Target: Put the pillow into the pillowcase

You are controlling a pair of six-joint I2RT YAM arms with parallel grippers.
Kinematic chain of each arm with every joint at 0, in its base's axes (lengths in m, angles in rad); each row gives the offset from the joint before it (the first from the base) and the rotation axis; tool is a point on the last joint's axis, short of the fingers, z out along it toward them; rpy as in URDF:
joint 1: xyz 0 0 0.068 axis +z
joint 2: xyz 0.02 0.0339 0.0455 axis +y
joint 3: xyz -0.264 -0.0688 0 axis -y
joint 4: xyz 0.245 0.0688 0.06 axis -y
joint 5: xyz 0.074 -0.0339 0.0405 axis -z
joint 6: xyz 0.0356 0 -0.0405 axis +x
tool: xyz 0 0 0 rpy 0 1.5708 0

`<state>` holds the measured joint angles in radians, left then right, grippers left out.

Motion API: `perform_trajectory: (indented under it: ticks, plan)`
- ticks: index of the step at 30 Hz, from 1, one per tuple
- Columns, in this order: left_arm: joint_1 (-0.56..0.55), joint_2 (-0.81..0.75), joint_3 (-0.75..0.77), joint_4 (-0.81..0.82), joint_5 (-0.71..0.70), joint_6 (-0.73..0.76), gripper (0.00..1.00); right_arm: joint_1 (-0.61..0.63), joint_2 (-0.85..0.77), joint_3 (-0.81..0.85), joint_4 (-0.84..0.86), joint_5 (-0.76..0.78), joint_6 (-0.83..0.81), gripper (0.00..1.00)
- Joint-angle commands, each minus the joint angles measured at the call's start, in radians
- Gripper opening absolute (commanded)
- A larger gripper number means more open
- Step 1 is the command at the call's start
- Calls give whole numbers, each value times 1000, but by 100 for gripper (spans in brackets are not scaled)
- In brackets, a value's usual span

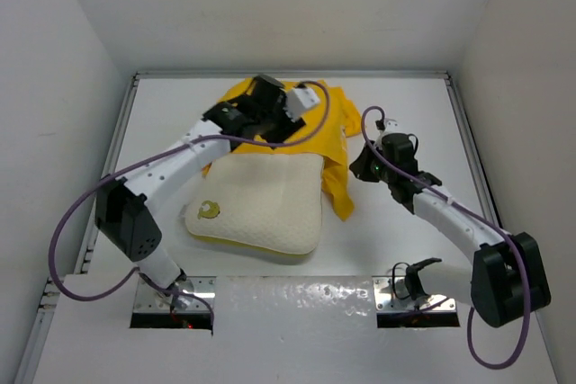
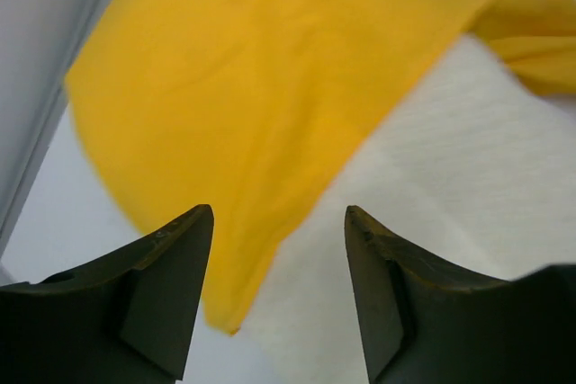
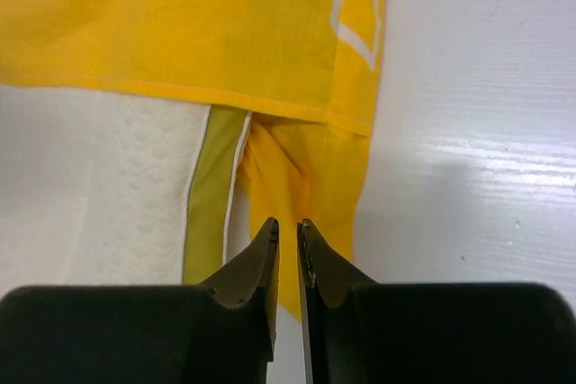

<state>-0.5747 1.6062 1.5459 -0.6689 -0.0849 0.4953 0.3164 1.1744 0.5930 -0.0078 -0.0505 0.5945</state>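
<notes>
When you look from the top, the pillow lies in the middle of the table. The pillowcase is draped over its far end and right side. Only the left wrist view shows the left gripper partly open, holding nothing, above yellow cloth and white pillow. Only the right wrist view shows the right gripper almost closed at the case's hanging corner. I cannot tell if it pinches cloth.
</notes>
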Motion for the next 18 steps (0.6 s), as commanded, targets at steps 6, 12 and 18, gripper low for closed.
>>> perform_trajectory:
  ticks: [6,12,18]
  plan:
    - [-132,11,-44,-113,175,34,75,-4,284,185,52,3,-238,47]
    - [-207,-85,-263,-121,240,196,100,-2,425,179,203,-25,-281,72]
    - [-421,-63,-340,-147,146,213,100,0,517,240,172,23,-320,76]
